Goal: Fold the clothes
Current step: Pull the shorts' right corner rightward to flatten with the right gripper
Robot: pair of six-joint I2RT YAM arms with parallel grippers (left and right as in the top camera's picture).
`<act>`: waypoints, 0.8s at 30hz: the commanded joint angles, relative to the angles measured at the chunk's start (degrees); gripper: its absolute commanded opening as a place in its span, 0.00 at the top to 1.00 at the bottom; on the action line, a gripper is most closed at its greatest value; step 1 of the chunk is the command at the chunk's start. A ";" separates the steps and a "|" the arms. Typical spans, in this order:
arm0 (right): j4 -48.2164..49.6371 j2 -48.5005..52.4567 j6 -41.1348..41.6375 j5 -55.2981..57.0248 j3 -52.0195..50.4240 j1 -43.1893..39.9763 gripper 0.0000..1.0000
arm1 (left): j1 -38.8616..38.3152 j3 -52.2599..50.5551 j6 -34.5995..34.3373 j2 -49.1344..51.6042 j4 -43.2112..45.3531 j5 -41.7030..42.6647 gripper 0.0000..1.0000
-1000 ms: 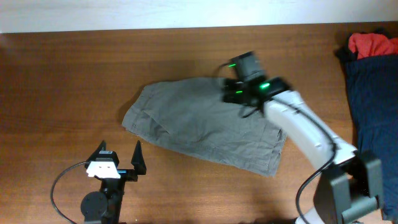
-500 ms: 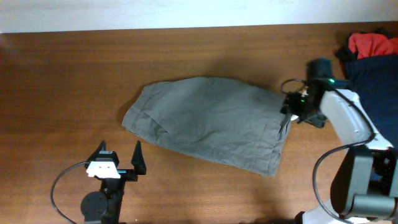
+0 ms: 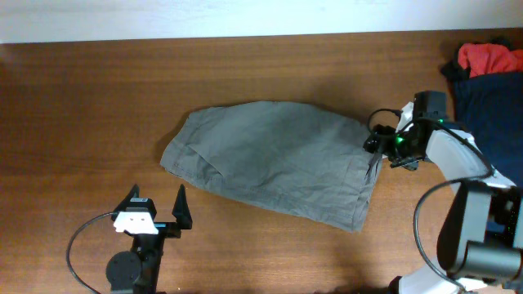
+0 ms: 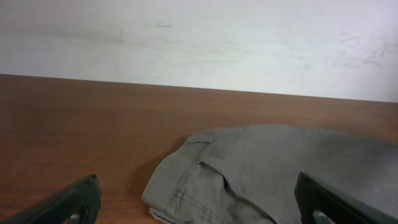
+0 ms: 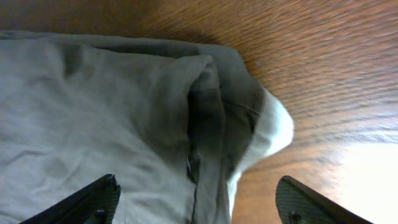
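We found the right gripper [image 3: 374, 157], jaws spread, at the shorts [image 3: 270, 159]; the left gripper [image 3: 157, 206] was likewise spread. Pinching both edge layers seemed wisest.

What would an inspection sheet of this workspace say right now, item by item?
Surface: brown wood-grain table.
Job's things: grey shorts folded in half and wrinkled mid-table; navy garment at the right edge, with a red garment bunched at its far end.
Clutter: nothing seen.
Grippers: left tool open and empty, on the near side, apart from the shorts; right tool open and empty, over the shorts' right edge, where a white lining shows.
Cables: black cable looping by the left arm's base; second cable curving by the right arm.
Surroundings: white wall behind the table.
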 commanded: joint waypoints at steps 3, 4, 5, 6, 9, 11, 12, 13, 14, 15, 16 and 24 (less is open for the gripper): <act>2.23 4.09 -0.35 -1.51 -0.59 0.48 0.27 | -0.24 -0.44 0.92 -0.44 0.09 -0.42 0.01; 2.84 4.39 -0.15 -1.51 -0.59 0.50 0.27 | -0.24 -0.44 0.92 -0.44 0.09 -0.42 0.01; 3.30 4.50 -0.15 -1.51 -0.59 0.50 0.27 | -0.24 -0.44 0.92 -0.44 0.09 -0.42 0.01; 3.82 4.63 -0.17 -1.46 -0.59 0.50 0.27 | -0.24 -0.44 0.92 -0.44 0.09 -0.42 0.01; 5.35 4.70 -0.15 -1.11 -0.59 0.50 0.33 | -0.24 -0.44 0.92 -0.44 0.09 -0.42 0.01; 6.43 4.70 -0.17 -1.07 -0.59 0.50 0.48 | -0.24 -0.44 0.92 -0.44 0.09 -0.42 0.01; 7.02 4.70 -0.17 -1.07 -0.59 0.50 0.55 | -0.24 -0.44 0.92 -0.44 0.09 -0.42 0.01; 7.52 4.70 -0.17 -1.07 -0.59 0.50 0.63 | -0.24 -0.44 0.92 -0.44 0.09 -0.42 0.01; 8.07 4.70 -0.17 -1.07 -0.59 0.50 0.72 | -0.24 -0.44 0.90 -0.44 0.09 -0.42 0.01; 8.66 4.70 -0.17 -1.07 -0.59 0.50 0.78 | -0.24 -0.44 0.90 -0.44 0.09 -0.42 0.01; 9.40 4.70 -0.15 -1.07 -0.59 0.50 0.84 | -0.24 -0.44 0.92 -0.44 0.09 -0.42 0.01; 21.57 4.92 -0.20 -1.09 -0.59 0.74 0.96 | -0.24 -0.44 0.92 -0.44 0.09 -0.42 0.01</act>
